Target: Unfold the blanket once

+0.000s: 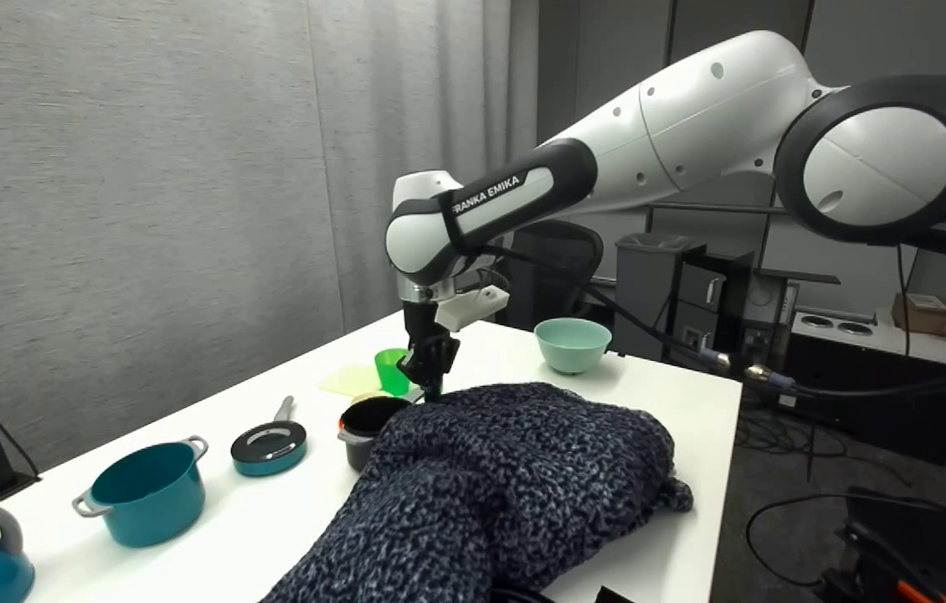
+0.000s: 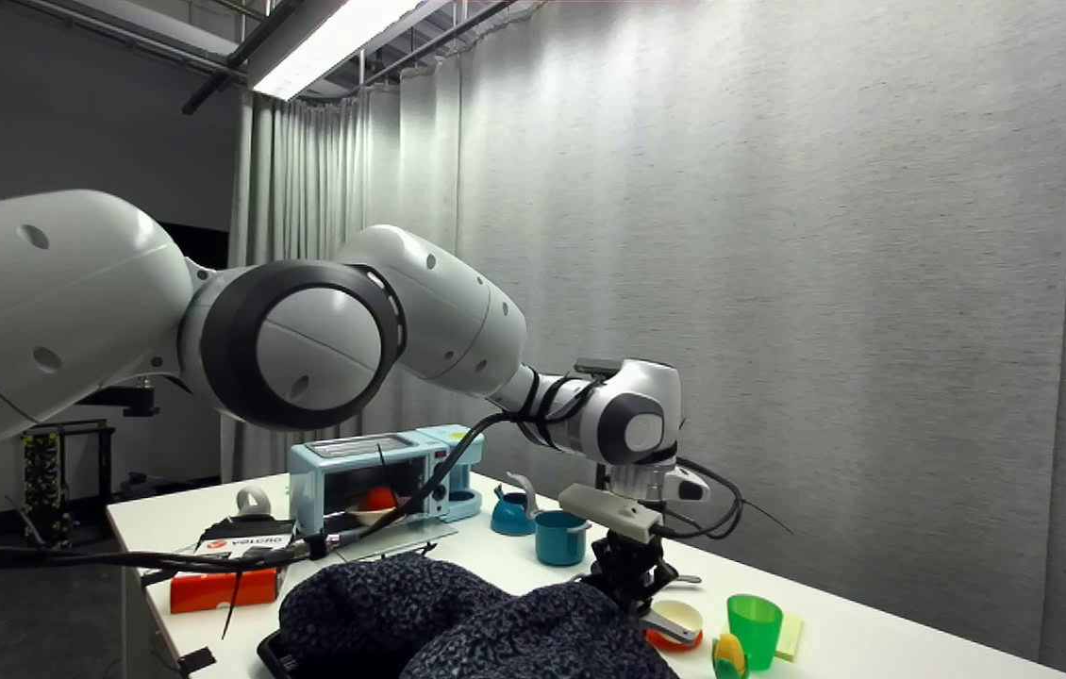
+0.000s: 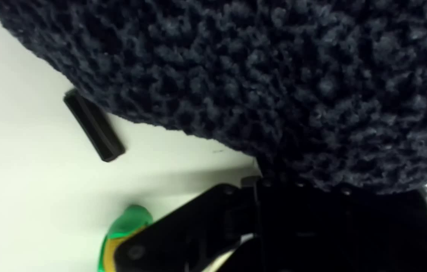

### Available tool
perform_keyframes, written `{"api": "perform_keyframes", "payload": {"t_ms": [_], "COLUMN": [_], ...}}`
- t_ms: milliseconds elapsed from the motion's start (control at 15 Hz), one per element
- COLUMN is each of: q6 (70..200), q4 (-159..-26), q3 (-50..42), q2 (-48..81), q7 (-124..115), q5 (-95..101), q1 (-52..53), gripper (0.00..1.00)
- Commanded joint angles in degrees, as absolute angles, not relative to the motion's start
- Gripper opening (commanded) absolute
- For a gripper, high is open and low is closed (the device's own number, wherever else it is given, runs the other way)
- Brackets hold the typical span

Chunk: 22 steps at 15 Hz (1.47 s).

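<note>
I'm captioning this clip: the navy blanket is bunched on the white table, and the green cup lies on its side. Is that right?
Not quite: the green cup stands upright, as both exterior views show. The navy blanket is bunched on the white table.

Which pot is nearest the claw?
The dark grey pot, partly hidden by the blanket; the teal pot stands farther from the claw.

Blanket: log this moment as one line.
blanket: heaped, not spread flat | place: white table | gripper: shut at blanket's edge | hold: unclear
</note>
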State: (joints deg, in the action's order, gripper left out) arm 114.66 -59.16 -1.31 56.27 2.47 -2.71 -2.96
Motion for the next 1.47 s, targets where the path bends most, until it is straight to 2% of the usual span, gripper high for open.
{"api": "perform_keyframes", "payload": {"t_ms": [0, 400, 933, 1000, 1400], "q6": [114.72, 114.07, 115.57, 114.62, 114.61], "q4": [-61.71, -62.12, -64.98, -61.77, -61.83], "q3": [-2.08, -2.78, 0.69, -0.60, -0.71], "q2": [54.60, 54.59, 51.96, 54.67, 54.89], "q7": [1.44, 1.54, 4.03, 2.49, 2.35], "q5": [-3.11, -3.47, -5.21, -3.96, -3.93], "q1": [-6.19, -10.09, -9.67, -9.26, -9.14], "gripper": [0.00, 0.00, 0.00, 0.00, 0.02]}}
